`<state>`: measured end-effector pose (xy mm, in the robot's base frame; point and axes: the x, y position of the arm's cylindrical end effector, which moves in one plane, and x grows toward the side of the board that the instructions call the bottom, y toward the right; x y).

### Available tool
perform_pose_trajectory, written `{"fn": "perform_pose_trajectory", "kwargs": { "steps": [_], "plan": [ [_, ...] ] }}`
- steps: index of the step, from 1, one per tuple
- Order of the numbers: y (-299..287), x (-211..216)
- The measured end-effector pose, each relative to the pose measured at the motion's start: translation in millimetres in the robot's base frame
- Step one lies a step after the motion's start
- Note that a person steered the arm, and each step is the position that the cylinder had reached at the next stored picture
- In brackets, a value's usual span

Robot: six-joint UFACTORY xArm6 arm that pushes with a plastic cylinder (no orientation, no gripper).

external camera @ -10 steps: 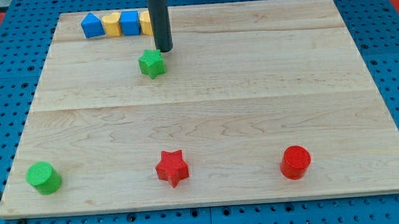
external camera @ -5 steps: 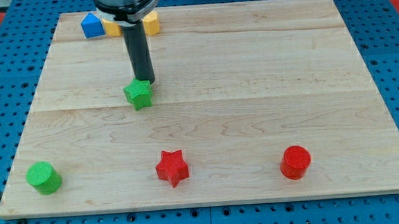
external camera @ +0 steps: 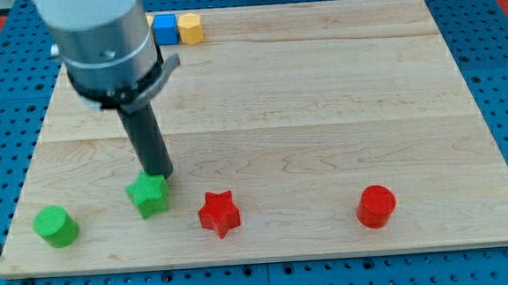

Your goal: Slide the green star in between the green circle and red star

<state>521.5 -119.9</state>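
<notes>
Handless, your tip (external camera: pixel 165 176) is pressing the green plastic star (external camera: pixel 148 195)'s top-right edge, nearing the gap; you are needing one short push between green circle (external camera: pixel 55 226) and red star (external camera: pixel 219 214).

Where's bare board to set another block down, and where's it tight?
Free: the wide stretch between the red star block and red cylinder block, and the whole right half above them. Tight: bottom left, where the green star block sits between the green cylinder block and red star, my tip at its top edge.
</notes>
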Motion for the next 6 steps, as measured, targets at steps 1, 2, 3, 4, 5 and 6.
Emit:
{"fn": "perform_pose_trajectory", "kwargs": {
  "steps": [1, 2, 3, 4, 5, 6],
  "plan": [
    [-5.2, 25.9],
    [-8.9, 26.4],
    [80.7, -12.5],
    [199.3, -23.9],
    [294.4, 8.6],
    [295.3, 43.7]
  ]
}}
